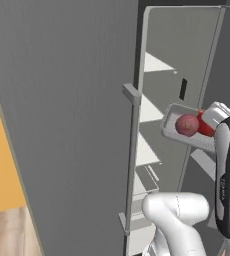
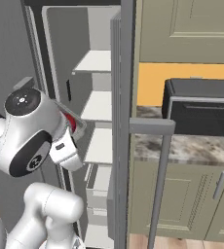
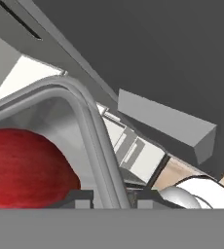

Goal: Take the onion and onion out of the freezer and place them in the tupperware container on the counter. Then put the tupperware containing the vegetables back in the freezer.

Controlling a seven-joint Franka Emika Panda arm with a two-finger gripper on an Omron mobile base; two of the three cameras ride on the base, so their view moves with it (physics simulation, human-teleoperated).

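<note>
My gripper (image 1: 214, 120) is shut on the rim of the tupperware container (image 1: 173, 120), a low grey box held tilted in the air in front of the open freezer (image 1: 179, 60). A duller pinkish-red onion (image 1: 187, 125) and a brighter red onion (image 1: 206, 128) lie inside it. In the hand view the container's rim (image 3: 92, 129) runs between the two fingertips (image 3: 78, 197), with the red onion (image 3: 26, 168) close on the left. From the right base view a bit of red onion (image 2: 71, 122) peeks from behind the arm.
The freezer door (image 1: 62, 125) stands open at the right with its long bar handle (image 1: 132, 160). White shelves (image 2: 102, 104) line the freezer. A toaster oven (image 2: 201, 107) sits on the counter (image 2: 192, 148) over beige cabinets (image 2: 182, 194).
</note>
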